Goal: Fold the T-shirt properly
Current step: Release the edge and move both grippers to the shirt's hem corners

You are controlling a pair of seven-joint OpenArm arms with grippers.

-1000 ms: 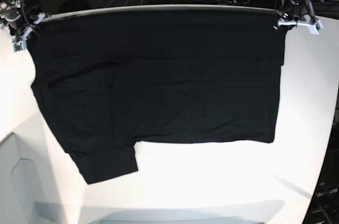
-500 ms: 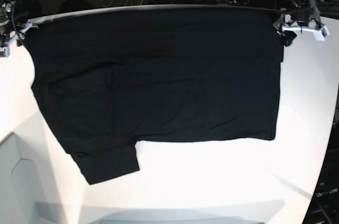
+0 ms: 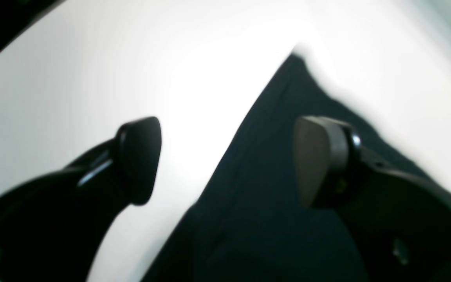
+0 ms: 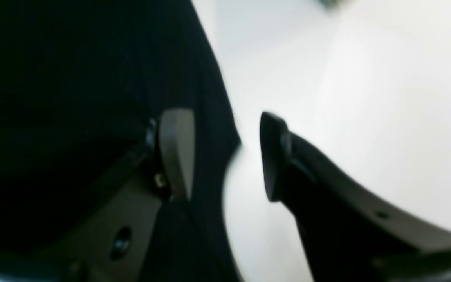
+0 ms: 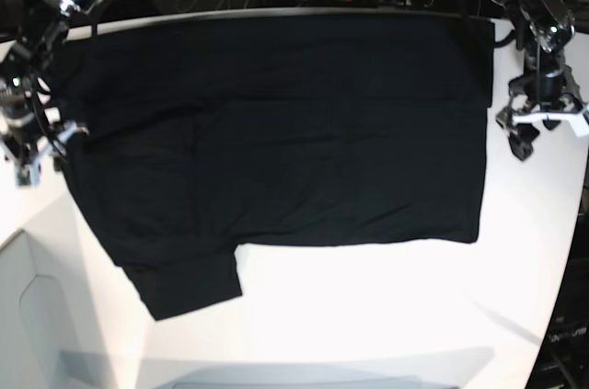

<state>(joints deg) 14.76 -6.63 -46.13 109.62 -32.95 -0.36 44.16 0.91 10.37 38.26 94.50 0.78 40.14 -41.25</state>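
On the white table (image 5: 368,315) your T-shirt (image 5: 276,131) lies with its far side folded in, one sleeve toward the near edge; you can read no label or writing on it. Your left gripper (image 5: 543,127) hangs beside the cloth's edge, fingers (image 3: 319,160) wide and empty. Your right gripper (image 5: 41,145), fingers (image 4: 176,152) parted, holds nothing.
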